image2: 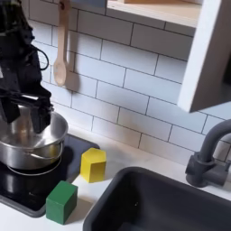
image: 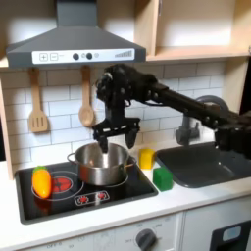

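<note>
My black gripper [image: 115, 141] hangs just above a steel pot [image: 102, 165] on the stove's right burner. Its two fingers are spread apart and point down toward the pot's mouth, with nothing seen between them. In the second exterior view the gripper [image2: 26, 115] stands over the pot [image2: 32, 143], its fingertips about level with the rim. A yellow block [image: 146, 158] lies just right of the pot, and a green block [image: 162, 178] sits nearer the front. Both the yellow block [image2: 93, 163] and the green block [image2: 61, 201] lie between pot and sink.
An orange and green toy [image: 41, 181] rests on the left burner. The sink [image: 208, 163] and faucet [image: 186, 124] are at the first exterior view's right. A wooden spatula [image: 37, 104] and spoon [image: 85, 102] hang on the tiled wall under the range hood [image: 76, 47].
</note>
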`<action>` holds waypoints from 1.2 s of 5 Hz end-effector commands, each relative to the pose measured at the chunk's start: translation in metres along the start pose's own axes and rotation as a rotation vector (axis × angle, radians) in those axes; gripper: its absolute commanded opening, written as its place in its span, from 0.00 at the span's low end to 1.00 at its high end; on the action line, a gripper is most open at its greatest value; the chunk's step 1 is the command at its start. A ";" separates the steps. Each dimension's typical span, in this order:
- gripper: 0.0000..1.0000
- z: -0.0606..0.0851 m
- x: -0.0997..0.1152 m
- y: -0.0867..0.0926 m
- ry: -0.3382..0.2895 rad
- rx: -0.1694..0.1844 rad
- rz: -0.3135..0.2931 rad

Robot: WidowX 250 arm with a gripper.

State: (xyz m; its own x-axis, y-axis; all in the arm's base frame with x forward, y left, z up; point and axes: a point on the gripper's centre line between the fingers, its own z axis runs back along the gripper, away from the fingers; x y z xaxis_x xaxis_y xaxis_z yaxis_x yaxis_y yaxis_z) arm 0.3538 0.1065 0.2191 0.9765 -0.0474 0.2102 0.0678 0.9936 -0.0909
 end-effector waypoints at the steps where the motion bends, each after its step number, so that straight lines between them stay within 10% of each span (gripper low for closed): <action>1: 1.00 0.000 -0.041 -0.022 0.037 -0.034 -0.082; 6: 1.00 -0.005 -0.075 -0.029 0.042 -0.009 -0.177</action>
State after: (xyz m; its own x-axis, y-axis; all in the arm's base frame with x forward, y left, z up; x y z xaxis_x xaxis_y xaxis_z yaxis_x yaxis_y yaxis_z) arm 0.2795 0.0801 0.2015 0.9558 -0.2278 0.1860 0.2434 0.9677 -0.0659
